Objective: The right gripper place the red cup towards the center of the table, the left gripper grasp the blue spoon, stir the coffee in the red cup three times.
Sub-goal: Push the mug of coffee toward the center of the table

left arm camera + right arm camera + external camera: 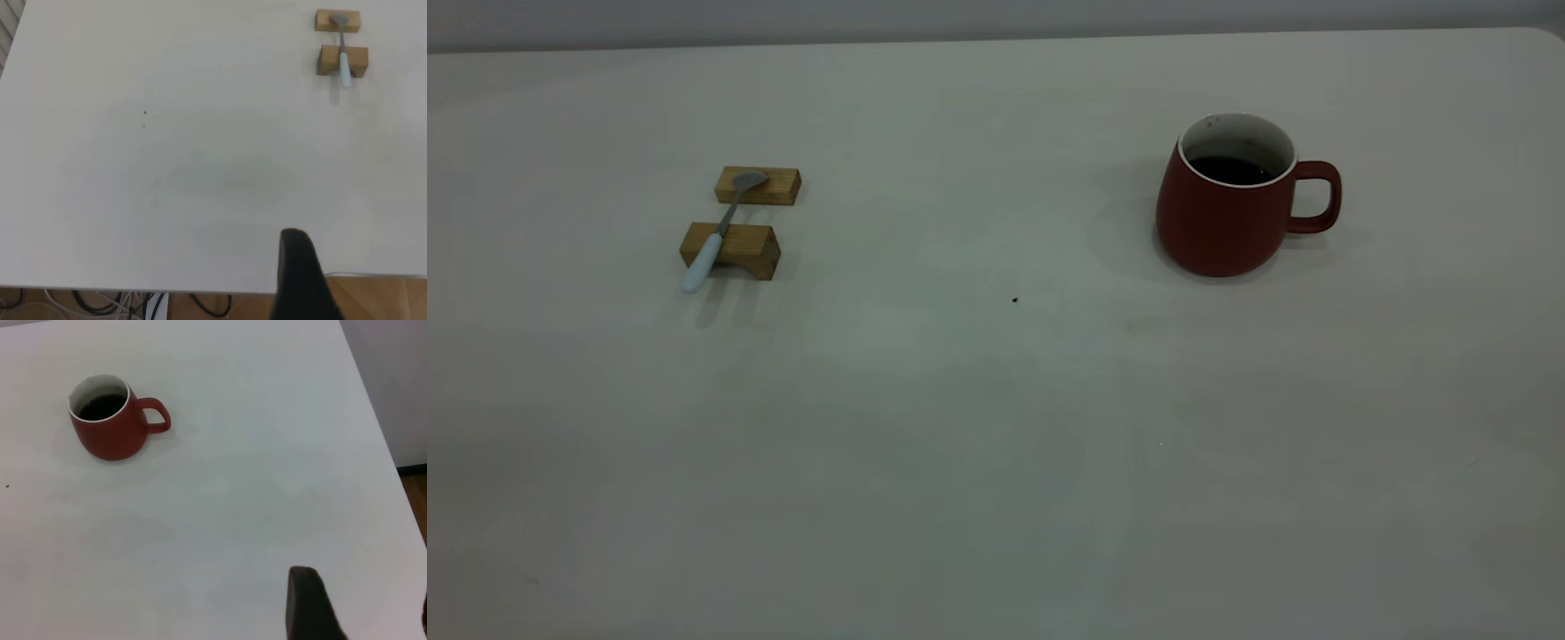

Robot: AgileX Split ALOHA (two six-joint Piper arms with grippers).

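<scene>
dark-red, the red cup (1227,209) with coffee (1232,170) stands on the tabletop's (996,427) right side, well away from the right end effector (353,613). the blue spoon (716,236) bridges two wooden blocks (734,249) at left, far from the left end effector (300,280). neither is clenched.

red cup (1221,218) with coffee (1232,170) at table (996,444) right; blue spoon (719,233) bridging two wooden blocks (731,249) left.

Lab-like bench: bare white table (960,444), loose cables (100,303) beneath.
</scene>
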